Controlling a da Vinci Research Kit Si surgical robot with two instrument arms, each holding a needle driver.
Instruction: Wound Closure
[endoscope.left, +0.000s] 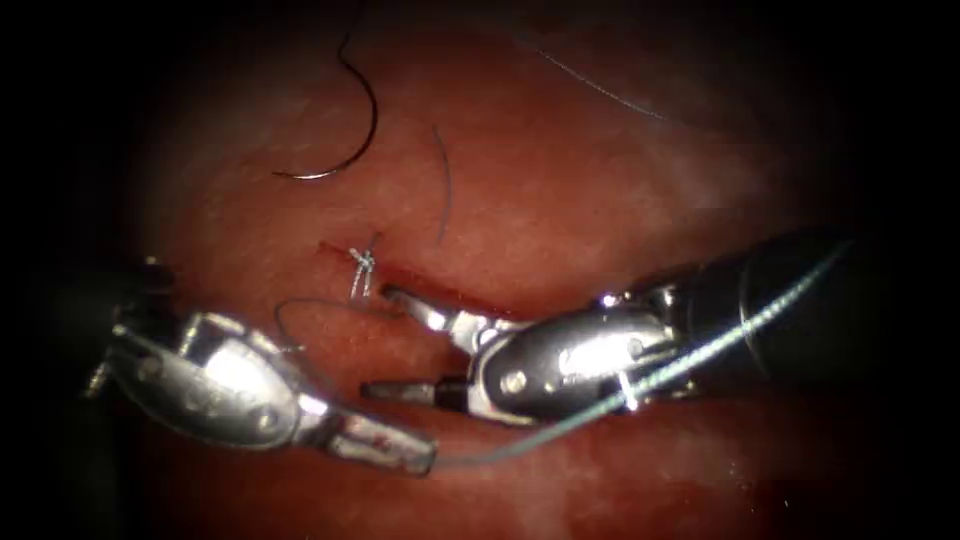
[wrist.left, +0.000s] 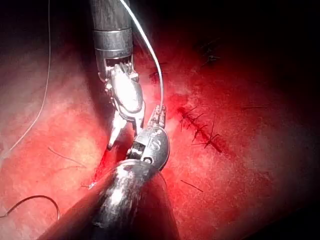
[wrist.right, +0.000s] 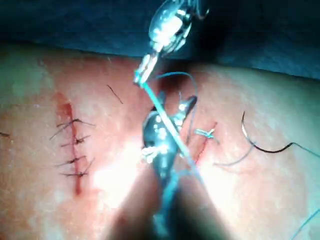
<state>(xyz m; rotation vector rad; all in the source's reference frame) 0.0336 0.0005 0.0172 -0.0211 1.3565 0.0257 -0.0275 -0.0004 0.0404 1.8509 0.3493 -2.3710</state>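
Plainly, left hand (endoscope.left: 415, 458) clamped on thread (endoscope.left: 560, 425), right hand (endoscope.left: 385, 340) apart, seemingly empty, needle (endoscope.left: 350, 130) lying free.

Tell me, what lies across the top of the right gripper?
A thread lies over the right gripper, whose jaws stand open above the cut, running to the shut left gripper. The tissue beneath the tool is hidden. The needle lies free.

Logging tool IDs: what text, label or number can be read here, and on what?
None can be read.
A mark on the left tool: too blurred to read.
The left tool's jaws hold the thread; the right tool, jaws open, holds nothing; the needle lies free on the tissue, above the cut in the endoscope view.
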